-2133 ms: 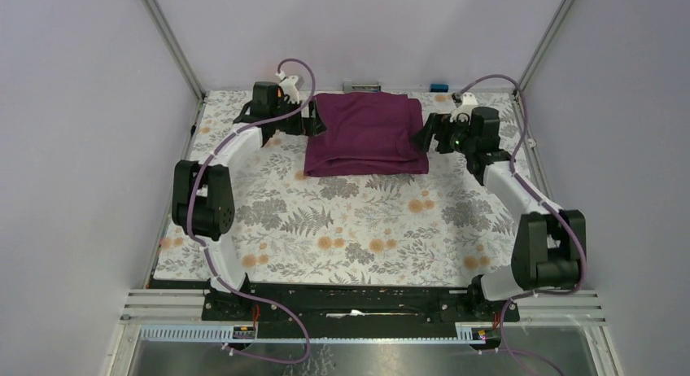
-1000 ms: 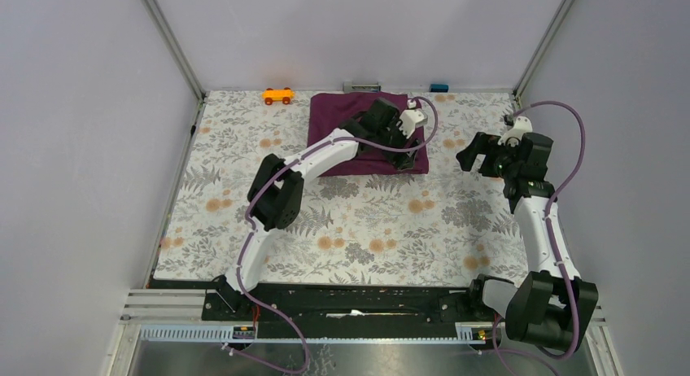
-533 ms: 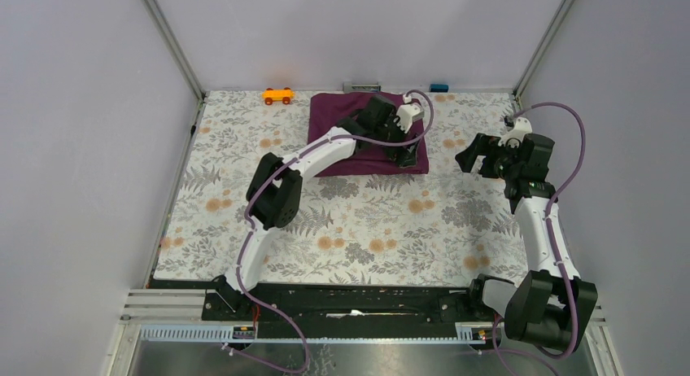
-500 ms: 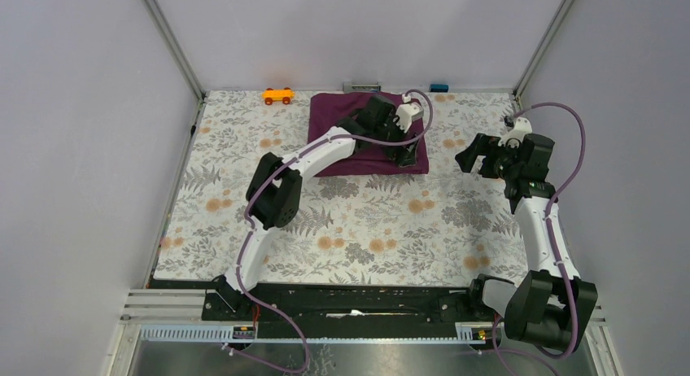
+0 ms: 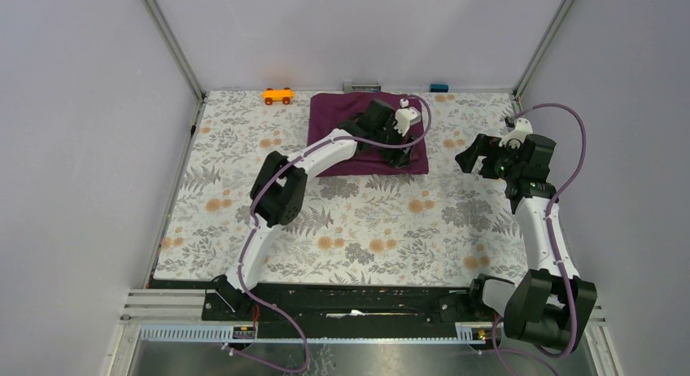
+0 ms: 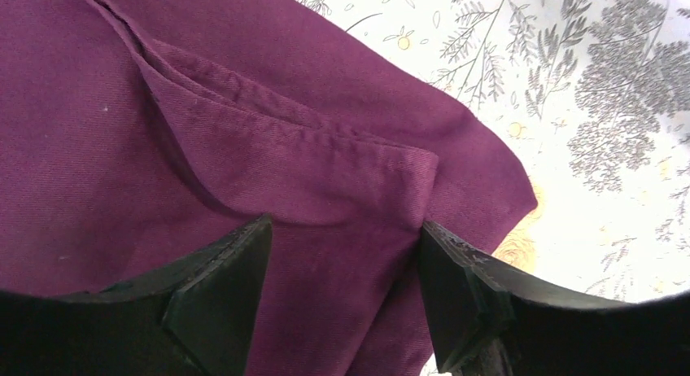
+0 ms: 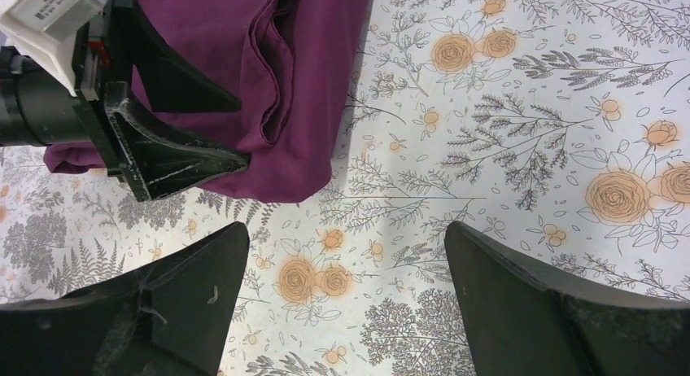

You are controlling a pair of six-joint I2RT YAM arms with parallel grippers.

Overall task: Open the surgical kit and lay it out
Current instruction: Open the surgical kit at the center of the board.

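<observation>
The surgical kit is a folded dark purple cloth wrap (image 5: 342,120) lying at the far middle of the table; its contents are hidden inside. My left arm reaches across the wrap, and my left gripper (image 5: 402,151) hangs low over its right front corner. In the left wrist view, the left gripper (image 6: 343,224) is open, with the corner of a folded flap (image 6: 407,160) lying between its fingertips. My right gripper (image 5: 469,156) hovers open over bare tablecloth just right of the wrap. In the right wrist view, the right gripper (image 7: 346,227) holds nothing and the wrap (image 7: 301,83) lies ahead.
A small orange toy car (image 5: 277,94) sits at the back left of the wrap. A small blue object (image 5: 439,87) and a grey fitting (image 5: 362,86) lie along the back wall. The floral tablecloth (image 5: 366,229) covers the table, with walls on three sides.
My left arm has swung from the wrap's left side across to its right front corner and settled lower there. My right gripper has drawn back to the right, away from the wrap.
</observation>
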